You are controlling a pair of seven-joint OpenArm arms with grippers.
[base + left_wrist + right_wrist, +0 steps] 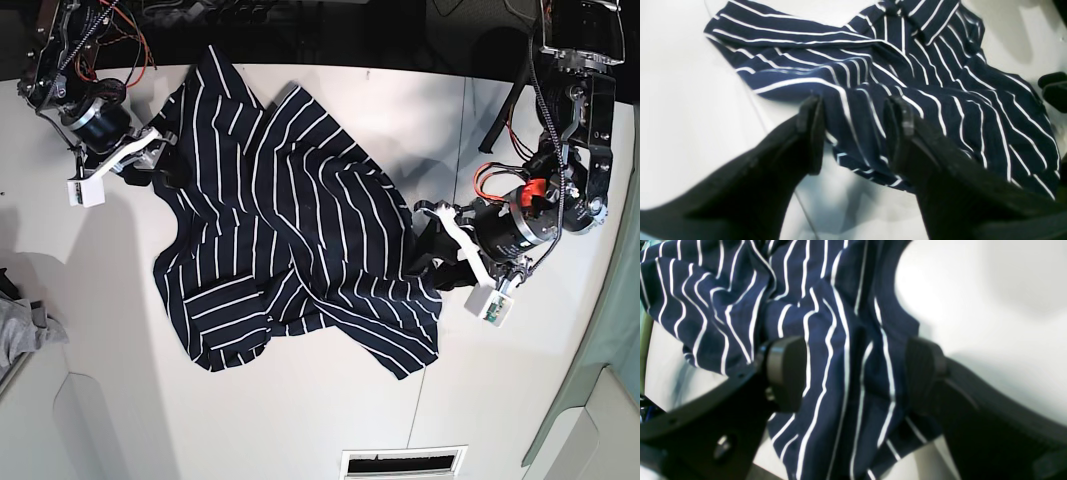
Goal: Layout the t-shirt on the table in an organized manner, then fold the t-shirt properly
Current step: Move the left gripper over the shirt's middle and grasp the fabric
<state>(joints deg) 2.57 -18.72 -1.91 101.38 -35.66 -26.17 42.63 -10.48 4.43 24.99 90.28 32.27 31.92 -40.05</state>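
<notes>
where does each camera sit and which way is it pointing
Left wrist: behind the left end effector, looking over its open fingers at the navy white-striped fabric t-shirt.
Right wrist: behind the right end effector, open around a shirt fold.
Base: overhead, facing down on the white table, both arms visible.
Shared: all show the t-shirt and table.

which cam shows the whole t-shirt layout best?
The base view: the whole t-shirt shows, crumpled on the table, with both grippers at its edges. The left wrist view shows only one rumpled part past the open left gripper; the right wrist view shows only a striped fold between the right gripper's fingers.
</notes>
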